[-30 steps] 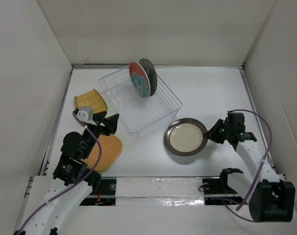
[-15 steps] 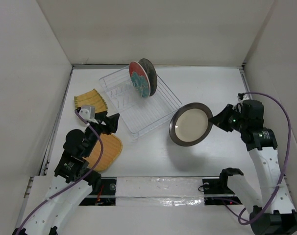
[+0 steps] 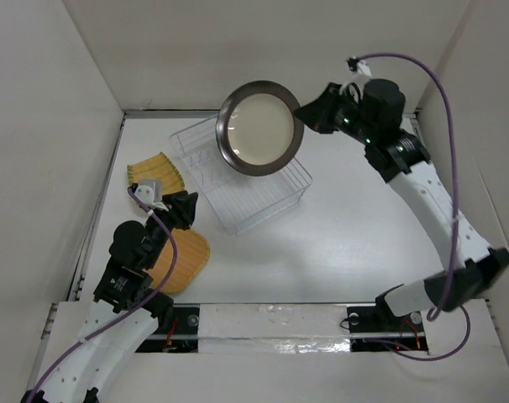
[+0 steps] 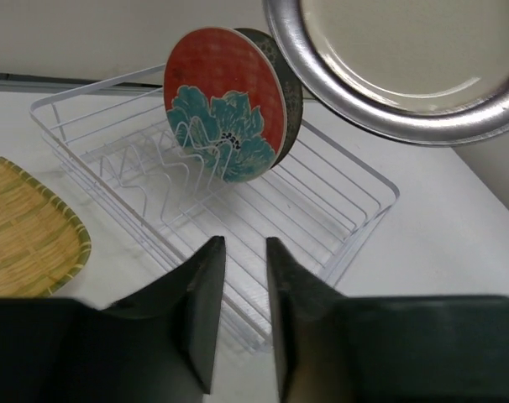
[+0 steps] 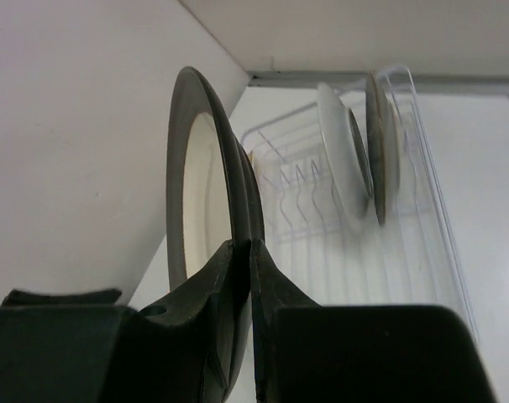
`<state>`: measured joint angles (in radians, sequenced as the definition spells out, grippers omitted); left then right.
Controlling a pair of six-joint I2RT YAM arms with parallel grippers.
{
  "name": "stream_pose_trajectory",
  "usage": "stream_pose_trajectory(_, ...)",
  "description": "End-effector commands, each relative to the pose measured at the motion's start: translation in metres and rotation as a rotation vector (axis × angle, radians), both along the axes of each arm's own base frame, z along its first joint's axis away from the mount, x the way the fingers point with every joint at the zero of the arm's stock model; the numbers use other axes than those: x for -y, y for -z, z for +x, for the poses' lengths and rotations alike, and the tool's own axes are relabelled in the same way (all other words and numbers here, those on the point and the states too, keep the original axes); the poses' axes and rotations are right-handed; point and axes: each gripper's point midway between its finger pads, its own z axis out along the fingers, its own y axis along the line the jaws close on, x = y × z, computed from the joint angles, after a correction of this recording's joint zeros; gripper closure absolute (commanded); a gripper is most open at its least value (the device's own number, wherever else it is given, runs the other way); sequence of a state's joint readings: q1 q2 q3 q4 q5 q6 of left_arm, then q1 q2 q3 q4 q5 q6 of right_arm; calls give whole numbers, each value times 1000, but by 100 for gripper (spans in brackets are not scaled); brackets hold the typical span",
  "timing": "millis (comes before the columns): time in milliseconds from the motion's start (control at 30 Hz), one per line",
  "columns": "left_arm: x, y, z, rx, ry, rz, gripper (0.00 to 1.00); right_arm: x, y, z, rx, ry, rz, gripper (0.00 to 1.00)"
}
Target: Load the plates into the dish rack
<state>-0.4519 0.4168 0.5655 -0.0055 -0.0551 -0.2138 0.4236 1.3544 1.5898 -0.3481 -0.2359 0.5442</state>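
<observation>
Near the worktop's left edge lies the fan-shaped yellow plate (image 3: 156, 172), and nearer the front-left corner the round yellow plate (image 3: 183, 260). The left arm is folded low over that corner. Its forearm crosses the round plate, and the left gripper (image 4: 242, 311) points toward the dish rack (image 3: 263, 200). Its fingers (image 4: 206, 311) stand a narrow gap apart with nothing between them.

The rack sits askew toward the worktop's far edge. In the left wrist view the red flowered plate (image 4: 225, 113) stands upright among its prongs, with the dark plate (image 4: 290, 92) just behind.

The silver plate (image 3: 259, 128) hangs on edge in the air above the rack's far side. The right gripper (image 3: 309, 113) is clamped on its rim. The right arm stretches high from the front-right corner toward the far edge.
</observation>
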Motion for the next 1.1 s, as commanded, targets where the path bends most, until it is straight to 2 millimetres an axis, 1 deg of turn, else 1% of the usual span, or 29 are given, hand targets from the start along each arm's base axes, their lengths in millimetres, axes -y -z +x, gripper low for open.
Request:
stream_pose_trajectory(0, -5, -31, -2, 80, -23, -32, 77, -23, -92, 40, 305, 52, 55, 100)
stream_pose_trajectory(33, -6, -31, -2, 79, -29, -34, 87, -29, -96, 49, 316, 58, 50, 100)
stream_pose_trajectory(67, -9, -31, -1, 77, -47, -35, 100, -36, -124, 44, 379, 55, 47, 100)
stream_pose_trajectory(100, -10, -30, 0, 72, -55, -35, 100, -52, -105, 69, 350, 62, 7, 100)
stream_pose_trajectory(133, -11, -29, 0, 68, -61, -37, 100, -55, -107, 79, 359, 99, -14, 100)
stream_pose_trajectory(167, -12, -30, 1, 67, -68, -40, 100, -62, -132, 71, 422, 98, -29, 100)
stream_pose_trajectory(200, -13, -29, 1, 65, -71, -41, 100, -65, -132, 79, 431, 132, -50, 100)
stream_pose_trajectory(233, -14, -29, 1, 64, -76, -44, 100, -73, -103, 105, 394, 190, -136, 100)
stream_pose_trajectory(267, -17, -30, 2, 64, -92, -45, 100, -76, -103, 110, 410, 217, -161, 100)
stream_pose_trajectory(300, -18, -30, 1, 65, -99, -47, 99, -82, -115, 106, 444, 235, -157, 100)
stream_pose_trajectory(333, -19, -31, 1, 67, -105, -50, 96, -87, -99, 118, 428, 276, -193, 100)
stream_pose_trajectory(367, -21, -32, 1, 71, -115, -53, 91, -89, -103, 120, 466, 300, -216, 100)
stream_pose_trajectory(400, -21, -32, 1, 70, -117, -56, 90, -98, -96, 119, 469, 308, -239, 100)
stream_pose_trajectory(433, -21, -32, 1, 70, -115, -56, 88, -98, -94, 122, 475, 348, -256, 100)
stream_pose_trajectory(467, -20, -31, 1, 67, -112, -55, 86, -103, -90, 125, 494, 358, -279, 100)
stream_pose_trajectory(500, -20, -31, 1, 66, -111, -54, 85, -106, -88, 126, 508, 370, -309, 100)
stream_pose_trajectory(533, -19, -29, 2, 59, -108, -50, 85, -117, -85, 122, 521, 366, -324, 100)
stream_pose_trajectory(567, -18, -29, 3, 58, -105, -49, 84, -120, -79, 127, 537, 393, -361, 100)
stream_pose_trajectory(600, -18, -29, 3, 57, -106, -45, 84, -125, -75, 127, 542, 398, -379, 100)
stream_pose_trajectory(633, -18, -28, 4, 53, -105, -43, 84, -130, -73, 125, 548, 408, -394, 100)
stream_pose_trajectory(667, -18, -28, 4, 54, -108, -42, 84, -129, -72, 128, 566, 428, -420, 100)
stream_pose_trajectory(700, -18, -28, 4, 54, -108, -42, 84, -138, -63, 129, 567, 424, -441, 100)
stream_pose_trajectory(733, -18, -28, 5, 53, -109, -43, 84, -137, -59, 132, 565, 440, -461, 100)
stream_pose_trajectory(800, -19, -29, 5, 55, -112, -43, 84, -148, -50, 131, 578, 433, -497, 100)
stream_pose_trajectory(833, -18, -27, 6, 50, -113, -38, 83, -149, -46, 133, 580, 436, -512, 100)
stream_pose_trajectory(867, -18, -26, 6, 47, -111, -38, 83, -154, -40, 132, 584, 433, -535, 100)
stream_pose_trajectory(933, -17, -26, 7, 44, -108, -34, 83, -153, -29, 137, 579, 451, -572, 100)
stream_pose_trajectory(1000, -18, -25, 8, 42, -114, -36, 83, -156, -23, 136, 582, 456, -589, 100)
stream_pose_trajectory(1067, -16, -24, 9, 36, -106, -33, 83, -155, -27, 134, 584, 458, -571, 100)
